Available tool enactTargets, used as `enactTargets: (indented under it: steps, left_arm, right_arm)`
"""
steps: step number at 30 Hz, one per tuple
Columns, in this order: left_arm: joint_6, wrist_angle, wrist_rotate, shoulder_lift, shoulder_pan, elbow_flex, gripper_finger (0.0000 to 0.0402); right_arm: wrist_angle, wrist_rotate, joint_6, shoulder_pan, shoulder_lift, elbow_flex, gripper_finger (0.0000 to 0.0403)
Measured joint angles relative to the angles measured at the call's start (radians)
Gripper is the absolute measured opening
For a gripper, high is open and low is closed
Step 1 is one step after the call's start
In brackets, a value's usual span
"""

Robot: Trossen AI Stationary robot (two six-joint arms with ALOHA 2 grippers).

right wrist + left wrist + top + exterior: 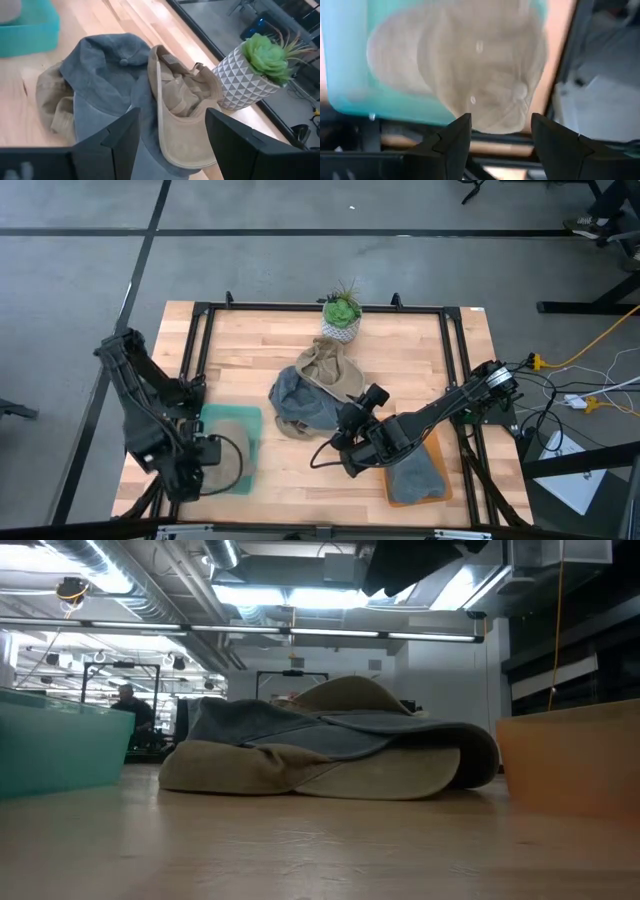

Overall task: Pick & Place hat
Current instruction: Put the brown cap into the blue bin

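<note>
A beige hat lies crown-up inside the teal bin at the table's near left. My left gripper hangs open above it, fingers pointing down, clear of the hat. At the table's middle lies a pile of hats: a grey hat rests on a beige one, and another beige hat lies upside down against it. My right gripper stands open just near-right of the pile, slanting down toward it, with nothing between its fingers.
A potted green plant in a white patterned pot stands at the far edge behind the pile. An orange tray at the near right holds a grey hat. A black frame borders the table.
</note>
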Motion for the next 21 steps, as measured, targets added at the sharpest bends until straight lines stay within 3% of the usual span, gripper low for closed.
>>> enactTargets:
  steps: [14,18,21]
  left_arm:
    - [0.245,-0.003,-0.710,-0.140,0.000,0.045,0.0201]
    - [0.261,-0.007,-0.815,-0.143,0.009,0.035,0.0201]
    - [0.242,-0.031,-0.816,-0.143,0.041,0.005,0.0201]
  right_arm:
    - [-0.057,-0.014,-0.060,-0.080,0.001,-0.073,0.0222]
    - [-0.035,-0.070,-0.063,-0.127,0.001,-0.118,0.0222]
    - [0.057,-0.132,-0.122,-0.155,0.001,-0.145,0.0222]
